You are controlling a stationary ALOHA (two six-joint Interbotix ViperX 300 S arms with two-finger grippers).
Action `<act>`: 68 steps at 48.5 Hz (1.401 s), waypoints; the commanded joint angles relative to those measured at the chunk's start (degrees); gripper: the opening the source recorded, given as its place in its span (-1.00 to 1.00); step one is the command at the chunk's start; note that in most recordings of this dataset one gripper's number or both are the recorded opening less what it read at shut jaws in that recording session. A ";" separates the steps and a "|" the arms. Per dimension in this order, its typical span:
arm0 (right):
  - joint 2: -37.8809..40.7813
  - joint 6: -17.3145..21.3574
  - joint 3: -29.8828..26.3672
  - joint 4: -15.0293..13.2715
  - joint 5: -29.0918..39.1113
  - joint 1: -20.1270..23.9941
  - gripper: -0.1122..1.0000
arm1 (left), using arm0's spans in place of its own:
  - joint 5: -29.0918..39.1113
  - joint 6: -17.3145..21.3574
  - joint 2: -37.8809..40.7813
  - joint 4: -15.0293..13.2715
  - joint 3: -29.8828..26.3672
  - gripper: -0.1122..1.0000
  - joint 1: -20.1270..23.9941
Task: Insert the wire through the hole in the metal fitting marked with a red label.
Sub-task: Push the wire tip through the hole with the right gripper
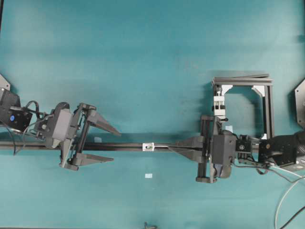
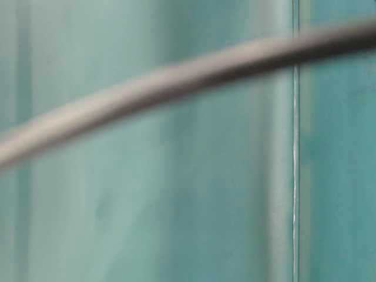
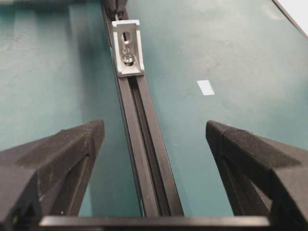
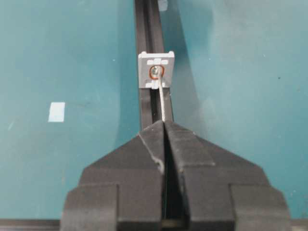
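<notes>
The right tool [image 4: 164, 126] is pressed together, pinching the wire [image 4: 162, 98], whose tip sits at the red-ringed hole [image 4: 157, 72] of the fitting [image 4: 156, 70] at 12 o'clock on the rail [image 4: 147, 29]. Hair-thin, light and springy, it likely flexes, so the short grip suits. The left tool [image 3: 154, 139] stands spread, holding nothing.

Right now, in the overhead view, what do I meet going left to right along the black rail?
Left claw, open astride the rail → metal fitting → wire → right claw, shut on the wire → black frame with white clamp, set back from the rail.
</notes>
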 commanded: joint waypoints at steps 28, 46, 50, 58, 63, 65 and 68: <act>0.79 0.00 -2.90 -3.43 -0.09 -2.20 -0.81 | 1.23 -0.26 -1.49 0.26 -1.67 0.28 0.09; 1.93 0.00 -4.92 -6.59 2.29 -3.96 -0.81 | 2.64 -0.26 -1.41 0.26 -2.37 0.28 0.18; 2.02 0.00 -5.27 -7.29 2.46 -4.22 -0.81 | 2.64 -0.26 -1.49 0.26 -2.37 0.28 0.09; 2.11 0.00 -5.36 -7.73 2.55 -4.48 -0.81 | 2.64 -0.35 -1.49 0.26 -2.46 0.28 0.18; 2.11 0.00 -5.36 -7.65 2.55 -4.57 -0.81 | 2.64 -0.44 -1.41 0.26 -2.64 0.28 0.44; 2.11 0.00 -5.36 -7.73 2.55 -4.57 -0.81 | 2.64 -0.44 -1.41 0.26 -2.72 0.28 0.53; 2.11 0.00 -5.36 -7.65 2.46 -4.57 -0.81 | 2.64 -0.44 -1.49 0.26 -2.81 0.28 0.70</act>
